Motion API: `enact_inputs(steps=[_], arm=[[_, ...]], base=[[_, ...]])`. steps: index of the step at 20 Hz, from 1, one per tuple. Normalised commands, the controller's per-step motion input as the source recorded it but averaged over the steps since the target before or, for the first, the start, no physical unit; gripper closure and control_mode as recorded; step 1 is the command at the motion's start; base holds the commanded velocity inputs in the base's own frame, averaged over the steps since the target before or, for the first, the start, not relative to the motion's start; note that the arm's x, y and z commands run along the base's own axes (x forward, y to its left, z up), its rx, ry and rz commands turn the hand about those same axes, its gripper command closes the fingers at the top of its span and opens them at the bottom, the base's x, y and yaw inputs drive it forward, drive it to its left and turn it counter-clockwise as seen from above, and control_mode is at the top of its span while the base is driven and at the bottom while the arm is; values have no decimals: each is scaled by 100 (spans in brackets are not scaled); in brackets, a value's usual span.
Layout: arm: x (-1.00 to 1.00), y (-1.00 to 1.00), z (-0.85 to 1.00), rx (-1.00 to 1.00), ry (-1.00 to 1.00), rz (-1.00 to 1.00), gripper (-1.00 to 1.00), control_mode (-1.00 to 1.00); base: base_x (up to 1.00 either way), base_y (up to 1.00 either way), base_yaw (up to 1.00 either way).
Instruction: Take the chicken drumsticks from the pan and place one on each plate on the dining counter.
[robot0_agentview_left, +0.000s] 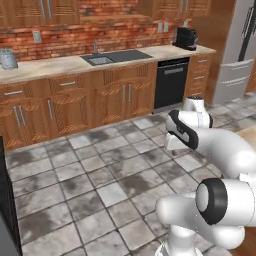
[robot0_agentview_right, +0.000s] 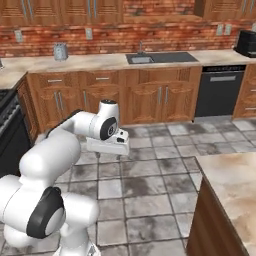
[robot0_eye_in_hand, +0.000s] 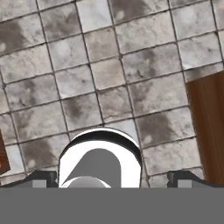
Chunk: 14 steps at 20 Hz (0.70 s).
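Observation:
My gripper (robot0_eye_in_hand: 113, 177) hangs over the grey tiled floor and points down at it, in the middle of the kitchen. It is open, its two dark fingertips (robot0_eye_in_hand: 43, 177) stand wide apart and nothing is between them. In the right base view the gripper (robot0_agentview_right: 110, 152) hangs at the raised end of the arm. The dining counter (robot0_agentview_right: 234, 182), marbled beige on a brown wooden base, lies to my right; its wooden side (robot0_eye_in_hand: 211, 131) reaches into the hand view. The pan, the chicken drumsticks and the plates are out of view.
A worktop with a sink (robot0_agentview_left: 117, 56) runs along the brick wall, above wooden cabinets and a black dishwasher (robot0_agentview_left: 171, 82). A coffee machine (robot0_agentview_left: 186, 38) and a fridge (robot0_agentview_left: 239, 55) stand at the right end. A dark stove (robot0_agentview_right: 7, 131) is at the left. Open tile floor lies ahead.

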Motion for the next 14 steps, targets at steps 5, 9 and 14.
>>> enact_inputs(steps=[5, 9, 14], arm=[[0, 0, 0, 0, 0, 0, -100, 100], [0, 0, 0, 0, 0, 0, -100, 100], [0, 0, 0, 0, 0, 0, -100, 100]], base=[[99, 28, 17], [92, 19, 29], [90, 12, 36]])
